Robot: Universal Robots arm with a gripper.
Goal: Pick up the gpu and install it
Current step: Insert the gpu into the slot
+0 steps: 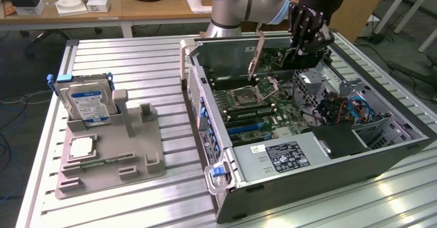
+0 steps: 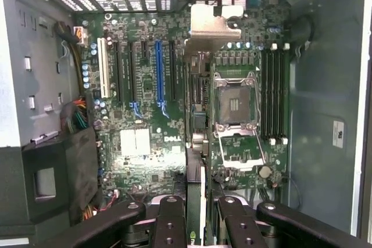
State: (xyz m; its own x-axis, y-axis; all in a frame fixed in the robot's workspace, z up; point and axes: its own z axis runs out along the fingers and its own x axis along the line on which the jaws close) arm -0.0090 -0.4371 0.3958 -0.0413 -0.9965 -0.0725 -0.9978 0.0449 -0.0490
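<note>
1. While poised above the far end of the open computer case, shows the gripper clamped on the gpu, with dark fingers pressed against both flat faces.
2. Presents the gpu edge-on in the wrist view as a thin dark card, with a silver bracket at the end farthest from the fingers. In the exterior view, hangs upright under the gripper inside the case.
3. Lines up over the motherboard, between the row of expansion slots, one of them blue, and the open CPU socket. Cannot tell whether touching the board.
4. Beyond the socket, shows long memory slots. At the near end of the case in the exterior view, shows a labelled power supply.
5. Outside the case, toward the exterior view's left, shows a grey holder on the slatted metal table. Carries an upright silver hard drive with a blue label, a square processor chip and a narrow green memory stick.
6. Behind the table, shows a wooden desk.
</note>
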